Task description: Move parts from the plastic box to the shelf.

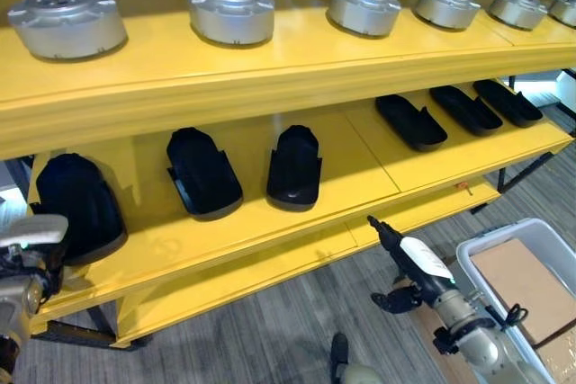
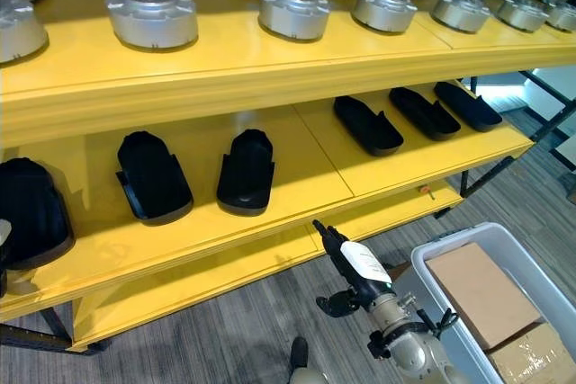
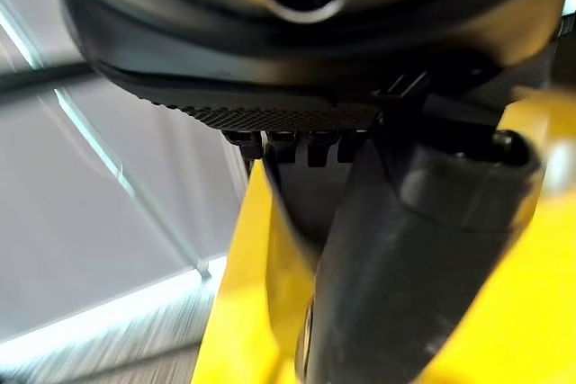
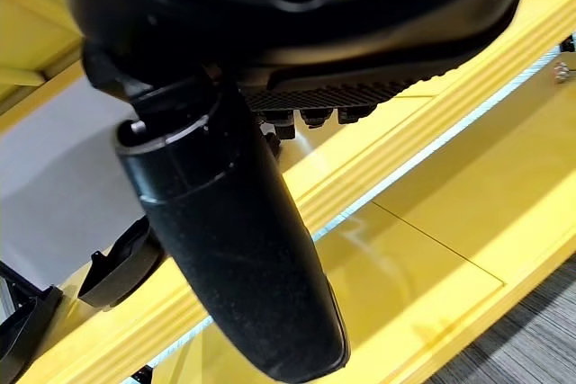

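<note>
Right hand (image 2: 360, 272), fingers straight and empty, points at the yellow shelf (image 2: 270, 231); grey plastic box (image 2: 504, 249) lies behind-right, nearer it.

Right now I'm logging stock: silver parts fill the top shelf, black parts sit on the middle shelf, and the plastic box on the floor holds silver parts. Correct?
Not quite. The plastic box holds cardboard boxes, not silver parts, as the right eye view shows. The silver parts on top and black parts on the middle shelf are right.

Matt silver metal parts (image 1: 231, 11), glossy yellow shelf (image 1: 270, 69), black plastic trays (image 1: 294, 168)
</note>
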{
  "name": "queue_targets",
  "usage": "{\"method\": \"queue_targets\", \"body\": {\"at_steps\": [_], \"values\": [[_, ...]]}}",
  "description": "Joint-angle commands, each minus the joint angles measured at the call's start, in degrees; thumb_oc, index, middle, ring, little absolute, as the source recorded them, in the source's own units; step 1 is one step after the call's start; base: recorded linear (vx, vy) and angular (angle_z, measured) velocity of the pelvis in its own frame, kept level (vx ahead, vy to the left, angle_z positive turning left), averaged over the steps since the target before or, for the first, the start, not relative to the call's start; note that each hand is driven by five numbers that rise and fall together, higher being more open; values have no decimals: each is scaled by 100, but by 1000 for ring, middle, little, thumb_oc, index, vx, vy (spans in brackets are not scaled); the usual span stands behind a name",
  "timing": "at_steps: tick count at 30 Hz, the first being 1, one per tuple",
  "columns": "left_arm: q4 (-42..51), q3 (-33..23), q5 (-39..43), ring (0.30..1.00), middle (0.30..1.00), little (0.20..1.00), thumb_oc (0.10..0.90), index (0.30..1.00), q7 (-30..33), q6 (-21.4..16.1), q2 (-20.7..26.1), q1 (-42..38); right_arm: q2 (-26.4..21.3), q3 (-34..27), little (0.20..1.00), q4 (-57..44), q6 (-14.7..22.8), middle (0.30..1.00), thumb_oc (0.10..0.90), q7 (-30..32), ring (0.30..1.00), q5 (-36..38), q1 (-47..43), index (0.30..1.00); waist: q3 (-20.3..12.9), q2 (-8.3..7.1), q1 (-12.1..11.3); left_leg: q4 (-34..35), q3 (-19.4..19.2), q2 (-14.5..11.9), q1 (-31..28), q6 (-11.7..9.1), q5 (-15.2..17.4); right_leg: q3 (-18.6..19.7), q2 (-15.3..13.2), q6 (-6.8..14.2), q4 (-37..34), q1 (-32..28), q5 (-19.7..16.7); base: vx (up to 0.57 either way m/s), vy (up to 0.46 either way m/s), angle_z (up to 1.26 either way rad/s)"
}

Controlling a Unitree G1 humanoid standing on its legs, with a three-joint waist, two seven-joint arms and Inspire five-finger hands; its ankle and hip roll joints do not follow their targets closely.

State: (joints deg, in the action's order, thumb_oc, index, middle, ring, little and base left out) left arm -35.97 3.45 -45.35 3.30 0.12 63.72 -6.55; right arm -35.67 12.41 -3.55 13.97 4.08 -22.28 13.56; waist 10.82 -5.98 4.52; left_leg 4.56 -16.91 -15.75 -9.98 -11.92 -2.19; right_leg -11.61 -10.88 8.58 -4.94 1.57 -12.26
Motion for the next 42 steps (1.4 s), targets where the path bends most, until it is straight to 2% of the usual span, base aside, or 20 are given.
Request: {"method": "queue_targets", "body": {"at_steps": [1, 2, 3, 5, 6, 9, 11, 18, 23, 31, 32, 33, 34, 39, 42], "values": [[-13, -756, 92, 1000, 1000, 1000, 900, 1000, 866, 278, 664, -292, -82, -555, 1000, -589, 281, 1000, 900, 308, 1000, 241, -469, 1000, -178, 24, 53, 44, 32, 287, -270, 438, 429, -257, -684, 561, 397, -496, 500, 0, 0, 0], [-16, -774, 95, 1000, 1000, 1000, 900, 1000, 883, 275, 655, -270, -91, -547, 1000, -584, 283, 1000, 900, 312, 1000, 239, -476, 1000, -179, 31, 63, 44, 34, 286, -270, 438, 429, -259, -684, 561, 397, -497, 500, 0, 0, 0], [511, -1132, 98, 1000, 1000, 1000, 900, 1000, 985, 293, 636, -17, -87, -647, 1000, -585, 287, 1000, 900, 341, 1000, 234, -461, 1000, -204, 55, 22, 44, 61, 274, -263, 442, 439, -272, -678, 555, 393, -509, 511, 0, 0, 0], [845, -1704, 477, 1000, 1000, 1000, 900, 1000, 1091, 312, 453, 286, -70, -720, 1000, -549, 260, 1000, 900, 349, 1000, 239, -446, 1000, -233, 76, 13, 44, 72, 267, -267, 440, 442, -285, -668, 543, 389, -524, 525, 0, 0, 0], [1301, -2108, 525, 1000, 1000, 1000, 900, 1000, 1224, 286, 403, 542, -41, -814, 1000, -556, 242, 1000, 900, 345, 1000, 229, -426, 1000, -263, 98, -2, 44, 94, 264, -273, 440, 451, -294, -656, 530, 376, -550, 536, 0, 0, 0], [1651, -2532, 659, 1000, 1000, 1000, 900, 1000, 1266, 260, 216, 858, 4, -915, 1000, -526, 205, 1000, 900, 349, 1000, 244, -418, 1000, -301, 120, -7, 44, 106, 255, -284, 437, 458, -299, -649, 521, 353, -581, 542, 0, 0, 0], [1619, -2629, 763, 1000, 1000, 1000, 900, 1000, 1357, 226, 152, 886, 3, -931, 1000, -511, 208, 1000, 900, 342, 1000, 270, -447, 1000, -319, 136, 23, 44, 108, 256, -293, 438, 459, -289, -645, 513, 357, -588, 547, 0, 0, 0], [1471, -2645, 1203, 1000, 1000, 1000, 900, 1000, 1576, -23, 53, 903, -30, -910, 1000, -495, 262, 1000, 900, 339, 1000, 345, -523, 1000, -352, 210, 38, 44, 122, 252, -298, 430, 452, -289, -635, 501, 355, -594, 542, 0, 0, 0], [1762, -2587, 1430, 1000, 1000, 1000, 900, 1000, 1553, -191, -196, 1016, 3, -873, 1000, -467, 270, 1000, 900, 339, 1000, 397, -596, 1000, -373, 235, 12, 44, 175, 241, -271, 422, 427, -330, -642, 492, 360, -632, 547, 0, 0, 0], [2706, -2490, 2299, 1000, 1000, 1000, 900, 1000, 1560, -709, -1322, 1296, 96, -822, 1000, -402, 263, 1000, 900, 350, 1000, 511, -735, 1000, -360, 210, -46, 44, 241, 209, -229, 410, 385, -420, -626, 443, 354, -682, 578, -14, -1, 4], [3023, -2374, 2516, 1000, 1000, 1000, 900, 1000, 1536, -825, -1687, 1377, 106, -764, 1000, -407, 260, 1000, 900, 329, 1000, 515, -757, 1000, -352, 187, -60, 44, 261, 199, -219, 416, 380, -433, -615, 424, 370, -689, 596, -19, -4, 5], [3048, -2384, 2518, 1000, 1000, 1000, 900, 1000, 1527, -820, -1708, 1396, 92, -764, 1000, -406, 261, 1000, 900, 330, 1000, 514, -756, 1000, -353, 201, -56, 44, 263, 198, -221, 416, 379, -435, -615, 424, 373, -691, 599, -26, -7, 5], [3363, -2186, 2601, 1000, 1000, 1000, 900, 1000, 1534, -912, -2114, 1483, 74, -723, 1000, -429, 259, 1000, 900, 324, 1000, 517, -794, 1000, -335, 181, -61, 44, 291, 175, -213, 417, 375, -450, -600, 401, 390, -703, 632, -14, -4, 9], [3848, -1957, 2244, 1000, 1000, 1000, 900, 1000, 1726, -927, -2516, 1633, 25, -650, 1000, -421, 260, 1000, 900, 397, 1000, 453, -865, 1000, -293, 152, -79, 44, 319, 149, -193, 414, 353, -492, -575, 374, 402, -726, 661, -6, -2, 3], [4285, -1719, 1705, 1000, 1000, 1000, 900, 1000, 1798, -958, -2665, 1821, 3, -612, 1000, -455, 286, 1000, 900, 478, 1000, 433, -885, 1000, -236, 108, -105, 44, 356, 130, -155, 413, 337, -524, -558, 363, 416, -726, 684, -34, -26, 5]]}}
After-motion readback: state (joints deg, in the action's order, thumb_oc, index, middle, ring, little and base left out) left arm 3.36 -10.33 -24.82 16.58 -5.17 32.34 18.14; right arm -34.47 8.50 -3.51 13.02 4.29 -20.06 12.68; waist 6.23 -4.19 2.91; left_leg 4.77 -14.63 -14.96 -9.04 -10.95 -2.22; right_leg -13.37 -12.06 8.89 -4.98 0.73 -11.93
